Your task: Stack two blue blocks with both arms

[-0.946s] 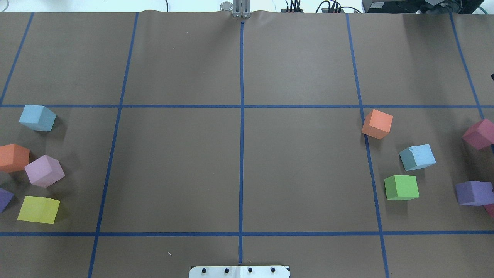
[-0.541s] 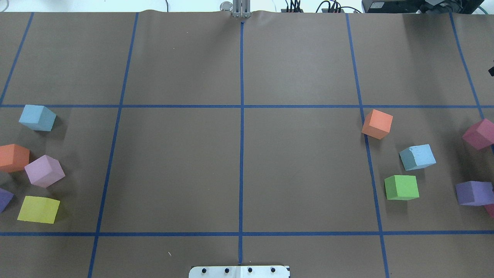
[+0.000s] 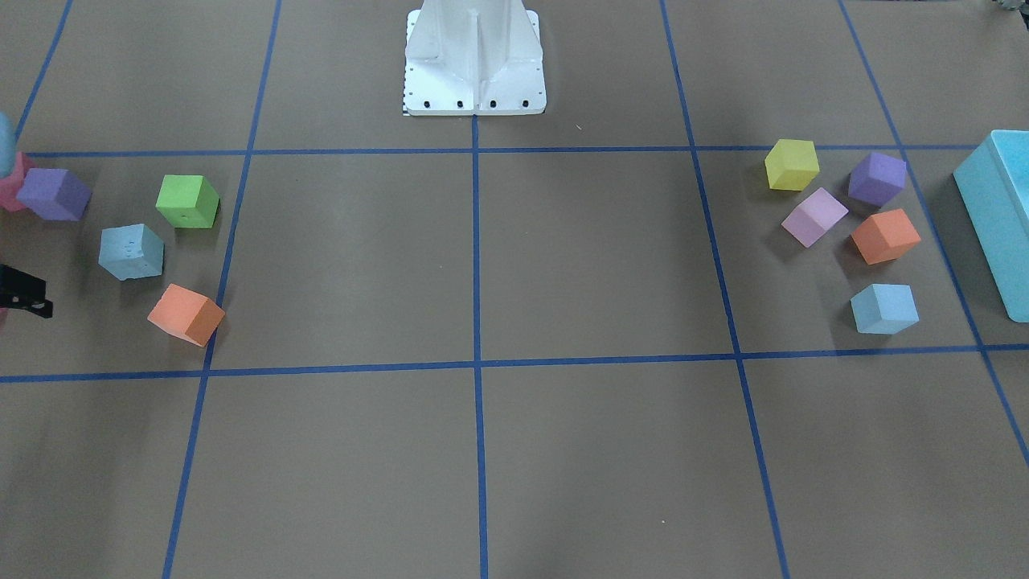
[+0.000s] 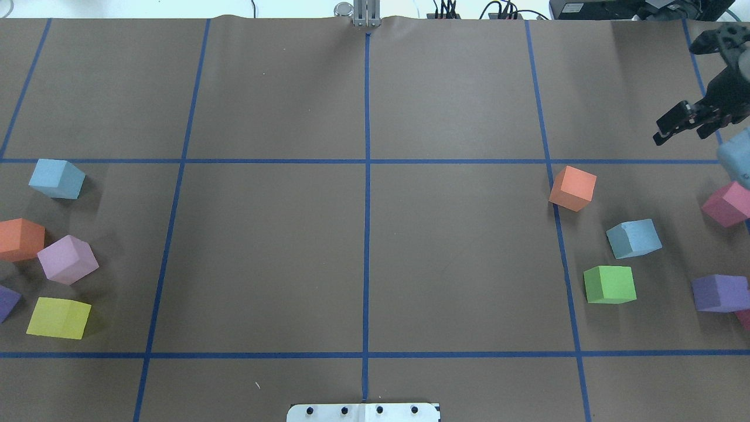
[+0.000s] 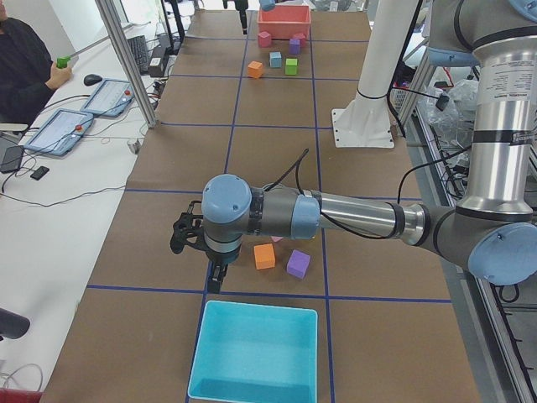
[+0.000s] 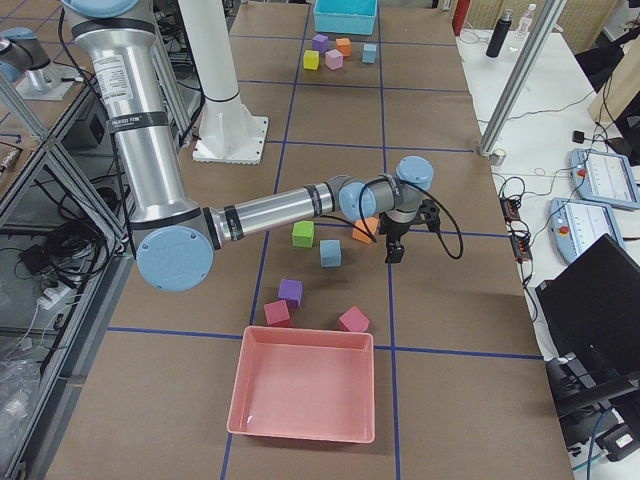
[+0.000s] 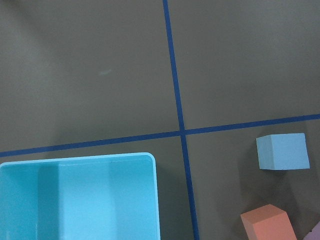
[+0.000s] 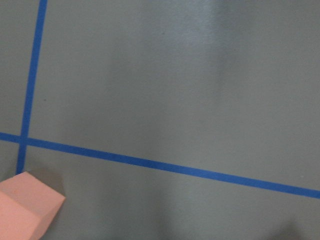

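One pale blue block sits at the left, near orange, lilac and yellow cubes; it also shows in the front view and the left wrist view. The other blue block sits at the right between an orange cube and a green cube; the front view shows it too. My right gripper is open and empty, hovering beyond and to the right of that block. My left gripper shows only in the left side view, near the turquoise bin; it is empty, but I cannot tell whether it is open.
A turquoise bin stands outside the left cube group. A pink bin stands outside the right group. Purple and pink cubes lie at the right edge. The white base mount is at the robot's side.
My right gripper has come into the overhead view from the right edge, moving left. No block has moved.
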`<state>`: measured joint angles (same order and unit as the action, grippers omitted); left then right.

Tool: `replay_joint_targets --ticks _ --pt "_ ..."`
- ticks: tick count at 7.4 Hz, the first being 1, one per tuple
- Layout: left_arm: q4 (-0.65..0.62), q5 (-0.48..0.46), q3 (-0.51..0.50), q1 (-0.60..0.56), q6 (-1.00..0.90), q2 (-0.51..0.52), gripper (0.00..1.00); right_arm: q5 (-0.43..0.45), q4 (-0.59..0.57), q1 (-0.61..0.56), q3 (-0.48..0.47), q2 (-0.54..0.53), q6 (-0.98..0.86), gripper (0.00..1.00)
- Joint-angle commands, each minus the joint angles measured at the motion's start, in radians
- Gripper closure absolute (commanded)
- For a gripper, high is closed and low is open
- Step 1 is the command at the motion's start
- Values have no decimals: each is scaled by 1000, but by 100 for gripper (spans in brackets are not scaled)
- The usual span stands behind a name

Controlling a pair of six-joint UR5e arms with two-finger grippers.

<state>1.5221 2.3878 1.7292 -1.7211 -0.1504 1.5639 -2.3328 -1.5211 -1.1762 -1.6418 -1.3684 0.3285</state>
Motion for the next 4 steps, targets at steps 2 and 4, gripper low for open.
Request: replay_joint_targets --ticks 2,4 --pt "1 1 1 0 2 -2 2 48 331 198 -46 -110 331 0" --pt "1 2 1 0 2 -4 2 64 423 231 -46 -175 354 0"
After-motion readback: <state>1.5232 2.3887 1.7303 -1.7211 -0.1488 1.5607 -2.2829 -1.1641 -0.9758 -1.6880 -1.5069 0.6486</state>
